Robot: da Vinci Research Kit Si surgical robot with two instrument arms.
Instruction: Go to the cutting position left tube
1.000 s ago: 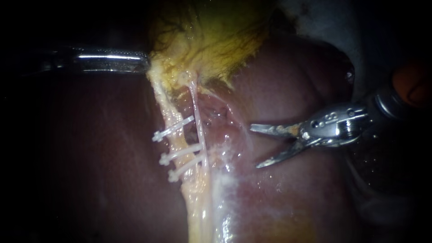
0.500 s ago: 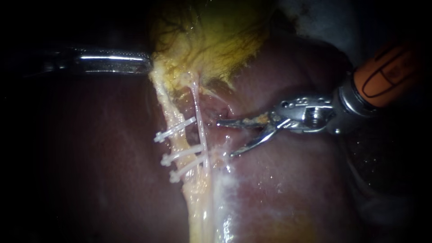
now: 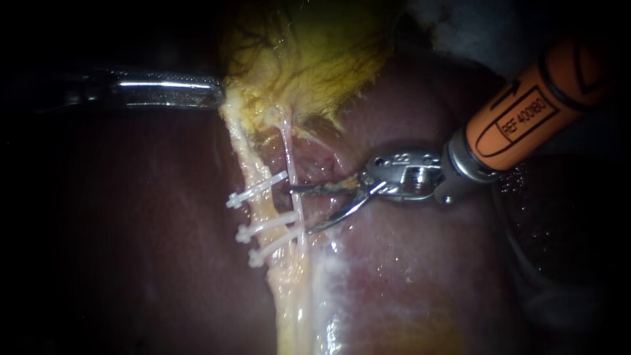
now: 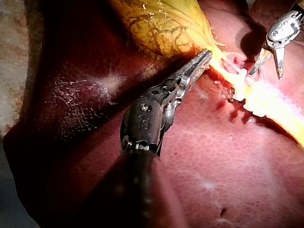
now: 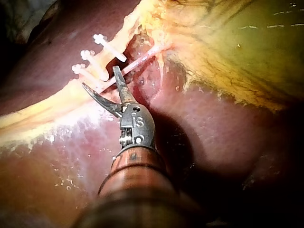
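— Right wrist view, nearest thing first: what do you have?

— My right instrument [image 5: 99,76], lying over the liver [image 5: 199,137]. Its two slim blades stand apart in a V and hold nothing. Just ahead of the tips, three white clips [image 5: 95,61] sit across a pale yellow band.

— Is that band the left tube?

— I take it so. In the endoscope view the left tube [image 3: 259,205] is the thicker yellowish strand that carries the clips. A thin pale strand [image 3: 289,154] runs just beside it, on the side my right instrument comes from.

— Which step is this?

— By my reading, the last of the approach. The upper blade tip reaches the thin pale strand, level with the gap between the top clip and the lower two. The left tube lies just beyond the tips and is not yet between the blades.

— And the next move?

— A short, slow advance along that gap with the blades apart, until the tube sits between them. It should touch no clip and mind the thin strand.

— Farther back?

— My left instrument [image 4: 199,61] is clamped on the pale lower edge of the gallbladder [image 3: 315,59].
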